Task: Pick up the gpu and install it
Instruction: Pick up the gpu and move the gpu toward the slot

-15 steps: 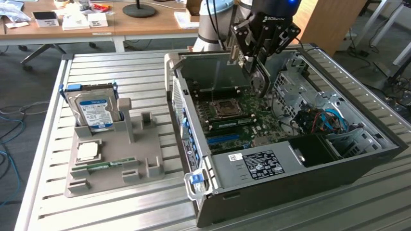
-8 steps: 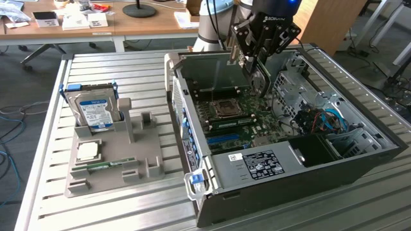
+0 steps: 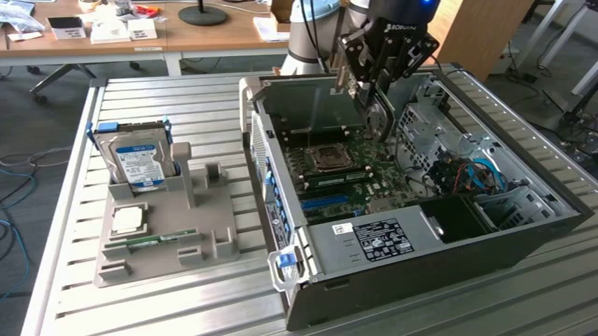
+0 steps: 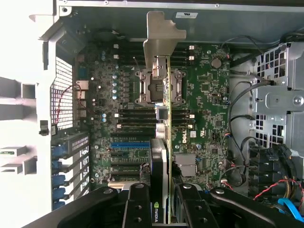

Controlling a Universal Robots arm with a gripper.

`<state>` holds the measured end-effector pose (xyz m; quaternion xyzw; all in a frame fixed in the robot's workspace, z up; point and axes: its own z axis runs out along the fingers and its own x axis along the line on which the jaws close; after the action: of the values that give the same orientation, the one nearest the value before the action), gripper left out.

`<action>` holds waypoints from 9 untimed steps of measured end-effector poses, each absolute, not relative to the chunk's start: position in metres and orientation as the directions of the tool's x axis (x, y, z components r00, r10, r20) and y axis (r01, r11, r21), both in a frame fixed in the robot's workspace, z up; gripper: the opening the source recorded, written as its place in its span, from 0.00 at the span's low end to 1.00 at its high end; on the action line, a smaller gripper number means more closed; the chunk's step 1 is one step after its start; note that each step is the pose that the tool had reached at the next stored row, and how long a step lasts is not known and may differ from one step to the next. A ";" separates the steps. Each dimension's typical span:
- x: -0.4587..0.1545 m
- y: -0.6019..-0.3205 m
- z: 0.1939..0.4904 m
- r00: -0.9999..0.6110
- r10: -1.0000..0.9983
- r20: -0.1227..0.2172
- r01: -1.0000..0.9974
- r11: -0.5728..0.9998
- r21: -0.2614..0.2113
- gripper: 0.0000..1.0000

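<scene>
The gpu [image 4: 164,156] is seen as a thin dark circuit card carrying a glossy label, and it is ended by a bracket [image 4: 161,35] of dull grey sheet metal. The fingers [image 4: 137,206] of the pincer [image 4: 164,209] are finished in matt black. The motherboard [image 4: 204,118] is coated in faintly shiny green lacquer. The case [image 3: 449,273] is built of sheet metal, bare grey inside and dark matt outside. The desk [image 3: 168,98] is formed of ribbed, brushed metal slats. The holder [image 3: 178,231] is moulded in matt grey plastic.
</scene>
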<state>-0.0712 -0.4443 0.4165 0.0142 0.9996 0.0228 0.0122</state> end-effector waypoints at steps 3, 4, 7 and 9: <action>-0.067 -0.444 0.416 -0.999 0.029 -0.024 0.028 0.999 0.046 0.27; -0.064 -0.444 0.416 -0.999 0.029 -0.024 0.028 0.999 0.046 0.27; -0.054 -0.444 0.416 -0.999 0.029 -0.024 0.028 0.999 0.046 0.27; -0.047 -0.444 0.416 -0.999 0.029 -0.024 0.028 0.999 0.046 0.27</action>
<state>-0.0473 -0.4444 0.4164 0.0142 0.9996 0.0228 0.0122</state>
